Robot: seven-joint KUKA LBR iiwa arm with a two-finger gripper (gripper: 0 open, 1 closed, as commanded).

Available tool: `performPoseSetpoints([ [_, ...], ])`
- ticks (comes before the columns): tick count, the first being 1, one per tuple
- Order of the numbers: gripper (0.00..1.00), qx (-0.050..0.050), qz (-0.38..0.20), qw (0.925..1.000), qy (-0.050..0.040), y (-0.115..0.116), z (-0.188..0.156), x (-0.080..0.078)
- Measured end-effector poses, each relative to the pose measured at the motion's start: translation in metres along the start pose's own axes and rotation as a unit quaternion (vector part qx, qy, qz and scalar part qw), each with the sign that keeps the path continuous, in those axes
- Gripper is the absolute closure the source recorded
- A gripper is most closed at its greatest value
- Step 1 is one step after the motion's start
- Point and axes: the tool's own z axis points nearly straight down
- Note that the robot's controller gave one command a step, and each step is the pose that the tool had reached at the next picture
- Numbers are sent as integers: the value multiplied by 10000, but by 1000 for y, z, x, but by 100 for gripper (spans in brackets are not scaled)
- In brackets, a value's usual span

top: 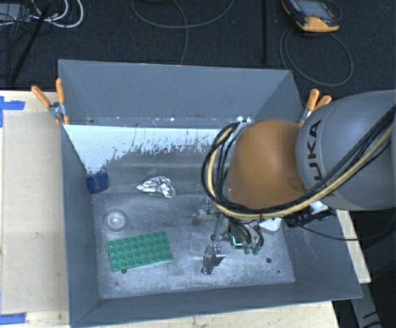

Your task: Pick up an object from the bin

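Observation:
My gripper (208, 239) hangs below the arm's wrist over the bare bin floor, right of centre and towards the front. Its two fingers stand open, one at the rear and one at the front, and nothing is between them. The nearest loose thing is a green studded building plate (139, 251), lying flat to the gripper's left near the front. A crumpled piece of silver foil (156, 186) lies farther back and to the left.
A small clear round lid or cup (115, 220) rests just behind the green plate. A small blue block (97, 182) lies against the left wall at the back. The arm with its orange cover and cables overhangs the bin's right side.

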Motion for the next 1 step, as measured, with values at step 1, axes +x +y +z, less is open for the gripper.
performPoseSetpoints([
  [1, 0, -3, -810, 9966, -117, 96, 81, 2],
])
